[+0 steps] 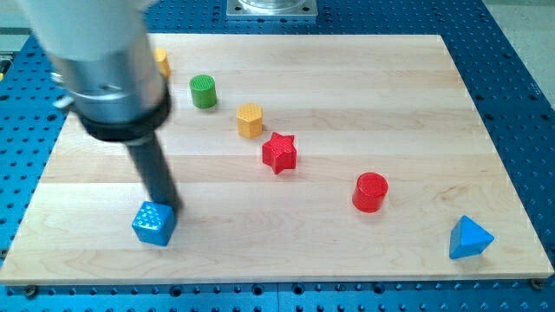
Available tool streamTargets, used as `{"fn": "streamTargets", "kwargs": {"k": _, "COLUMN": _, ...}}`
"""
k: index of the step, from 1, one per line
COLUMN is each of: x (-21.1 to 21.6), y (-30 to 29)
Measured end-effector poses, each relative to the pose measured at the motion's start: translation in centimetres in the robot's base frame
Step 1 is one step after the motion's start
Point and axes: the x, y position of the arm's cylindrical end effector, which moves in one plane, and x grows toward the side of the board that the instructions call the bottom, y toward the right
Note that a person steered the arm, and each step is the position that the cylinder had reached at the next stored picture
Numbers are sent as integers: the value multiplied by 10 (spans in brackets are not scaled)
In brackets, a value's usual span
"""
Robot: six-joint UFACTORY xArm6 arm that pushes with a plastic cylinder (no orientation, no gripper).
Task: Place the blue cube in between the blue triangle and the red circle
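The blue cube [153, 224] lies near the view's bottom left of the wooden board [286, 251]. My tip [165, 208] stands right against the cube's upper right edge. The red circle [370, 191] is a short cylinder to the right of centre. The blue triangle [469, 237] sits at the bottom right corner of the board. The cube is far to the left of both.
A red star [279, 152] lies near the centre, a yellow hexagon block [250, 120] up and left of it, and a green cylinder [203, 91] further left. A yellow block [161, 61] is partly hidden behind the arm's grey housing [104, 61] at the top left.
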Motion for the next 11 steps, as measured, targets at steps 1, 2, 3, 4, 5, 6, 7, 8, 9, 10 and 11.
{"fn": "streamTargets", "kwargs": {"k": 1, "x": -12, "y": -21}}
{"fn": "streamTargets", "kwargs": {"k": 2, "x": 23, "y": -38}}
{"fn": "streamTargets", "kwargs": {"k": 3, "x": 26, "y": -30}}
{"fn": "streamTargets", "kwargs": {"k": 4, "x": 26, "y": -53}}
{"fn": "streamTargets", "kwargs": {"k": 5, "x": 51, "y": -75}}
{"fn": "streamTargets", "kwargs": {"k": 6, "x": 58, "y": -48}}
{"fn": "streamTargets", "kwargs": {"k": 7, "x": 58, "y": 11}}
{"fn": "streamTargets", "kwargs": {"k": 8, "x": 55, "y": -11}}
{"fn": "streamTargets", "kwargs": {"k": 9, "x": 73, "y": -30}}
{"fn": "streamTargets", "kwargs": {"k": 10, "x": 74, "y": -26}}
{"fn": "streamTargets", "kwargs": {"k": 11, "x": 74, "y": -5}}
